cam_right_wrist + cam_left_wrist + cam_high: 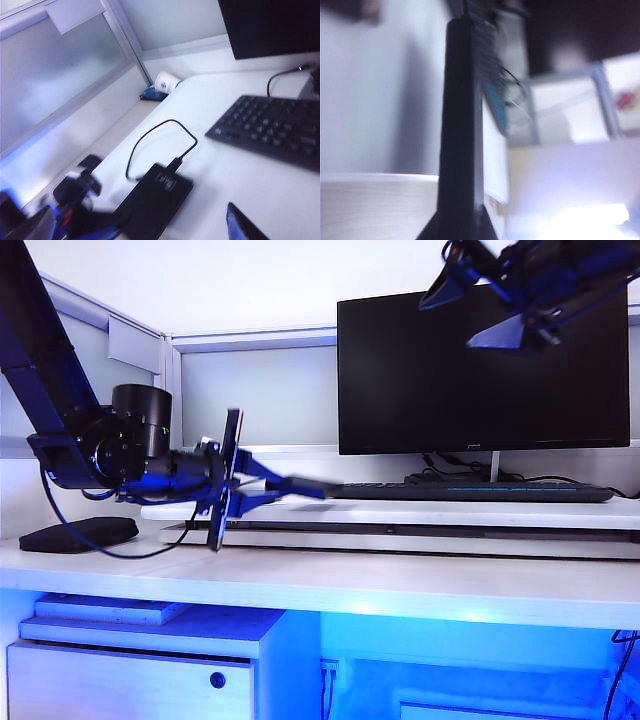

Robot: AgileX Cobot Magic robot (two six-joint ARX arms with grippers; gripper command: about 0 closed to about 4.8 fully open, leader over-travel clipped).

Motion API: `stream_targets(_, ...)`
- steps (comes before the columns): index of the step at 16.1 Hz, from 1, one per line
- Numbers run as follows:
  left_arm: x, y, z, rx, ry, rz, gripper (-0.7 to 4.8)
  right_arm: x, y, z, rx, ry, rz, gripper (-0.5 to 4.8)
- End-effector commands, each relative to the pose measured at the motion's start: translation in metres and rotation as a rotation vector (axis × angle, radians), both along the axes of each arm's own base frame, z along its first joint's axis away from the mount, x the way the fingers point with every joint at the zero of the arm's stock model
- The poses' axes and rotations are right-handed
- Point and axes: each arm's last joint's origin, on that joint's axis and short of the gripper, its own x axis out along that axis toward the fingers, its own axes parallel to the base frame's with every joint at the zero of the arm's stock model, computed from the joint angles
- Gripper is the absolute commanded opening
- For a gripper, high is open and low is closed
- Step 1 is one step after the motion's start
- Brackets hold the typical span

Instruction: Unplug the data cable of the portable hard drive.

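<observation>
Portable hard drive (pixel 157 197) held above raised shelf (pixel 240 175) near its left end, data cable (pixel 155 137) plugged in, looping. Left gripper (pixel 318 487) clamped on drive's edge. Right gripper (pixel 480 300) agape, high before monitor (pixel 480 370).

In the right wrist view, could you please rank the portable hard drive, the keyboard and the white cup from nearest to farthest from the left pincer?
Measured from the left pincer, low at the drive's near end:
1. Portable hard drive, right against the pincer, cable plugged in.
2. Keyboard, across the white desk, below the monitor.
3. White cup, lying on its side at the far desk edge by the partition.
</observation>
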Motion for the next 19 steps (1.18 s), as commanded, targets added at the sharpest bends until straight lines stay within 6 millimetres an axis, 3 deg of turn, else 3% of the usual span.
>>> stream_targets(1,-0.001,-0.001,0.015,-0.027,-0.136,-0.076,-0.06,0.027,0.007,0.0,0.004,0.025,0.079,4.4)
stream_targets(5,-0.005,-0.002,0.027,-0.05,-0.256,-0.173,-0.06,0.054,0.016,-0.013,0.043,0.079,0.155,4.41)
stream_targets(9,-0.008,-0.003,0.034,-0.067,-0.324,-0.232,-0.06,0.064,0.019,-0.02,0.13,0.067,0.19,4.41)
stream_targets(12,-0.014,-0.012,0.041,-0.089,-0.379,-0.299,-0.06,0.075,0.028,-0.039,0.195,0.105,0.224,4.41)
stream_targets(16,-0.017,-0.017,0.044,-0.1,-0.393,-0.338,-0.06,0.089,0.049,-0.026,0.198,0.079,0.284,4.41)
stream_targets(19,-0.019,-0.017,0.048,-0.12,-0.419,-0.337,-0.06,0.096,0.053,-0.022,0.195,0.104,0.281,4.41)
